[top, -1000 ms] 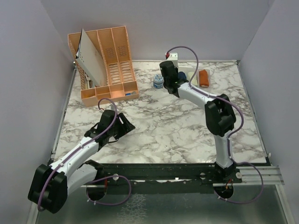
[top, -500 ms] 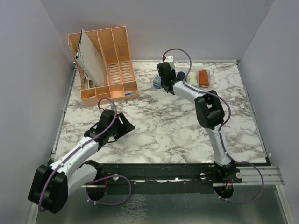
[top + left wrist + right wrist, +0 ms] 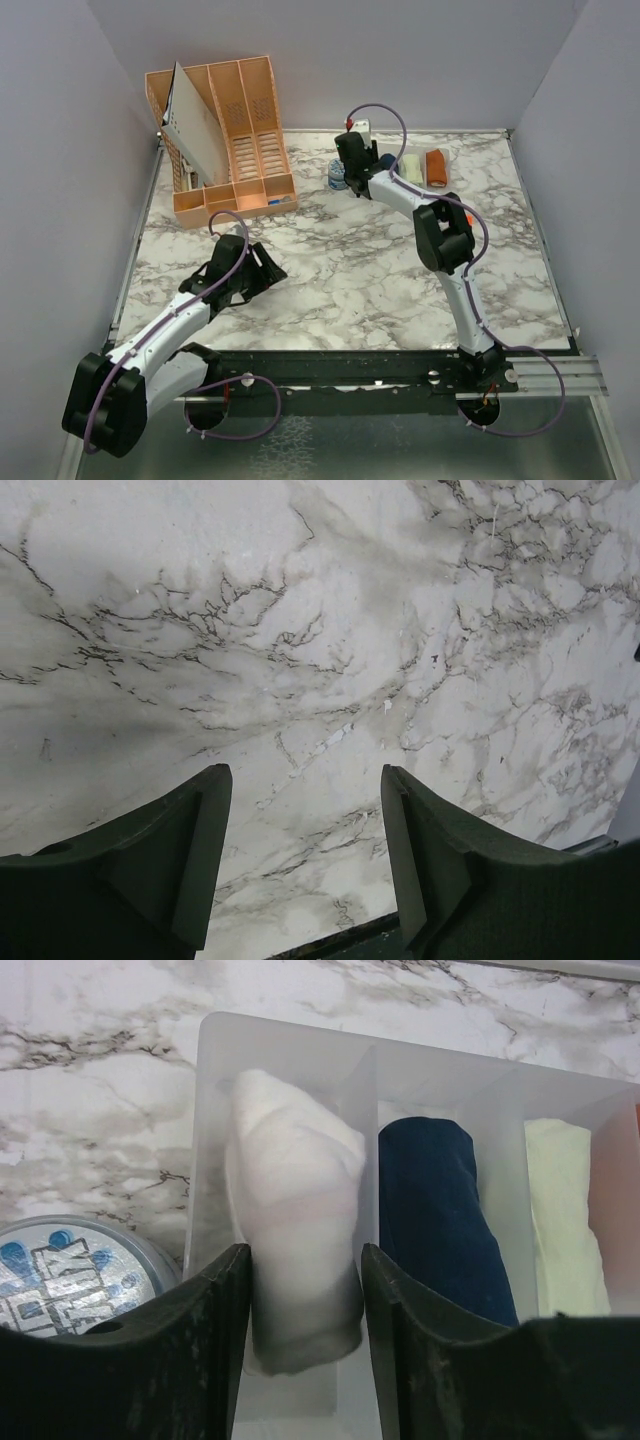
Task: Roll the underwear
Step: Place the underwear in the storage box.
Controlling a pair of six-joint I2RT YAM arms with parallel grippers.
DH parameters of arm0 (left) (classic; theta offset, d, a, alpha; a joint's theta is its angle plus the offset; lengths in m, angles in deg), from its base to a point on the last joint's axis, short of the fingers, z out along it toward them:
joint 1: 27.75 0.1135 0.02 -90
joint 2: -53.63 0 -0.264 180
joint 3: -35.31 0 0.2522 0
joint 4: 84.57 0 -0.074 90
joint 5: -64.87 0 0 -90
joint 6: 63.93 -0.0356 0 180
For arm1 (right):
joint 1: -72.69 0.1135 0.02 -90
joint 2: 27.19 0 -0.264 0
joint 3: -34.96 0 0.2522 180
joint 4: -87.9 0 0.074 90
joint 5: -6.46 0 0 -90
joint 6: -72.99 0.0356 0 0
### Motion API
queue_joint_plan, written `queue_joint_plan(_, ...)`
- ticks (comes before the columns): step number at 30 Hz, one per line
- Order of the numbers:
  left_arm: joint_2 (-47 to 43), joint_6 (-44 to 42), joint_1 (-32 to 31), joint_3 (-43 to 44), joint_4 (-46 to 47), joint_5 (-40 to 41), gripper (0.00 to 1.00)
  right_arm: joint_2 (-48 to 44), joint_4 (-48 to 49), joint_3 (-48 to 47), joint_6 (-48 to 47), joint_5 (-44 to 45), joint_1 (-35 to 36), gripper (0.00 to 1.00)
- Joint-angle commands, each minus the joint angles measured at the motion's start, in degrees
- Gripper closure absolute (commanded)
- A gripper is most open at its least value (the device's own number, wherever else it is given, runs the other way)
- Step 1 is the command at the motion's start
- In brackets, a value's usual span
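Observation:
In the right wrist view the whitish-pink underwear (image 3: pixel 295 1180) is a tight roll lying in the leftmost compartment of a clear divided tray (image 3: pixel 215 1110). The navy underwear (image 3: pixel 435 1210) is rolled in the compartment beside it and also shows in the top view (image 3: pixel 387 160). My right gripper (image 3: pixel 305 1250) straddles the near end of the whitish-pink roll, with its fingers against both sides. In the top view it (image 3: pixel 352 150) is at the back of the table, hiding that roll. My left gripper (image 3: pixel 305 770) is open and empty, low over bare marble at the front left (image 3: pixel 268 270).
A cream bundle (image 3: pixel 560 1210) and a rust-orange bundle (image 3: pixel 436 166) fill the tray's right-hand compartments. A blue-and-white round tin (image 3: pixel 70 1270) stands just left of the tray. An orange slotted organiser (image 3: pixel 225 130) with a white board leaning in it stands at the back left.
My right arm has lowered the gripper over the tray's left end. The left arm has not moved.

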Motion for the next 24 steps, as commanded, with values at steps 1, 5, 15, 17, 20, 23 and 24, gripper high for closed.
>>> queue_joint_plan(1,0.94,-1.38,0.59,2.01,-1.04,-1.66,0.33,-0.95,-2.47,-0.48,0.56,-0.29,-0.49,0.45)
queue_joint_plan(5,1.08,-1.4,0.74,1.99,-0.94,-1.96,0.33,-2.46,-2.85,-0.26,0.33,-1.17,-0.49,0.37)
queue_joint_plan(15,-0.08,-1.97,0.79,2.47,-0.9,-2.61,0.33,-9.45,-4.72,-0.29,0.67,-7.51,-0.49,0.31)
queue_joint_plan(17,-0.64,-2.38,0.79,3.1,-1.66,-1.53,0.33,-12.56,-3.71,1.58,0.64,-7.93,-0.49,0.3)
queue_joint_plan(20,-1.66,-2.39,0.79,4.73,-4.18,4.21,0.32,-18.16,-2.46,5.78,0.15,-8.92,-0.49,0.28)
queue_joint_plan(23,-3.79,-0.39,0.88,6.71,-7.62,13.93,0.03,-26.02,0.6,14.04,-0.27,-10.18,-0.57,0.23)
queue_joint_plan(24,-4.73,-0.86,0.96,7.34,-8.37,16.36,0.01,-29.05,2.09,17.44,-0.37,-10.28,-0.69,0.19)
